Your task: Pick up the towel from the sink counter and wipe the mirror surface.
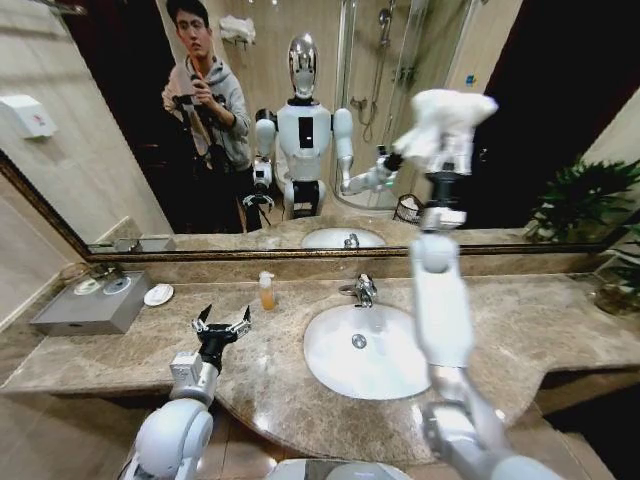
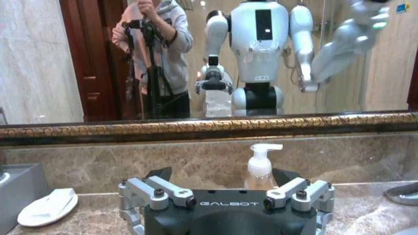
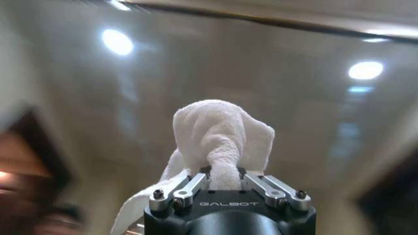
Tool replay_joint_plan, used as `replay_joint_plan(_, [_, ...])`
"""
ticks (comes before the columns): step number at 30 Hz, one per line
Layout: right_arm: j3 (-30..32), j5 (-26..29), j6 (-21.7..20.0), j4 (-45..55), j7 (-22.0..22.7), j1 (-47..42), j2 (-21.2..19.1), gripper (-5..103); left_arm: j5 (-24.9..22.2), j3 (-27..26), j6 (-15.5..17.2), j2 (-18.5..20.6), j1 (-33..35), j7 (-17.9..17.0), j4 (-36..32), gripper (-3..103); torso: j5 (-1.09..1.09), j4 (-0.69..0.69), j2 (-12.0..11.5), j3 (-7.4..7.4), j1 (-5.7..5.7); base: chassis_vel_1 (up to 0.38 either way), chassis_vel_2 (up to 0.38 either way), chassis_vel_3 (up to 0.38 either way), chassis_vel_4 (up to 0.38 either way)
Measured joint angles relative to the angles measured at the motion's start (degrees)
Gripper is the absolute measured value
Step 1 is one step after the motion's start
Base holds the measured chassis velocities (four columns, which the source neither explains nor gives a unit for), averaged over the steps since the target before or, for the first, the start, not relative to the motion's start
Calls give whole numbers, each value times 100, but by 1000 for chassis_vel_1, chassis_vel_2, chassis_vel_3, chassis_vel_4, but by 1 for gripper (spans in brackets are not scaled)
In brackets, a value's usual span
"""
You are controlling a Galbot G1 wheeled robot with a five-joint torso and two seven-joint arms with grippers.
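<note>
My right gripper (image 1: 437, 150) is raised high in front of the mirror (image 1: 120, 150), its fingers pinched on the towel (image 1: 445, 120). The towel bunches above the fingertips and stands against the glass, well above the sink counter (image 1: 540, 320) and to the right of the basin (image 1: 365, 350) and tap (image 1: 363, 290).

In the right wrist view, the towel (image 3: 222, 142) rises as a rumpled white lump straight out of the closed right gripper (image 3: 222, 178), with one loose flap hanging down beside the gripper body. Behind it are blurred ceiling lights.

My left gripper (image 1: 222, 325) hovers low over the counter, left of the basin, fingers spread and holding nothing.

The left wrist view shows this from closer up: the spread left gripper (image 2: 222, 183) points at a pump soap bottle (image 2: 260, 166) standing against the counter's back wall, with a white soap dish (image 2: 47, 208) off to one side and the mirror's dark gold frame (image 2: 209, 125) running above.

The word "GALBOT" is printed in white on both gripper bodies.
</note>
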Motion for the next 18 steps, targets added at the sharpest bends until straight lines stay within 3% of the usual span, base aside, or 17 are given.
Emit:
replay_joint_plan(6, [-747,24,214,-91,-204,-42,31,14,0,0,0,0,0,0,0,100,1,-7,0,0,0,0,0,0,0])
replay_joint_plan(18, [-391,106,71,59,-63,-82,16,14,0,0,0,-1,0,0,0,100,6,-7,0,0,0,0,0,0,0])
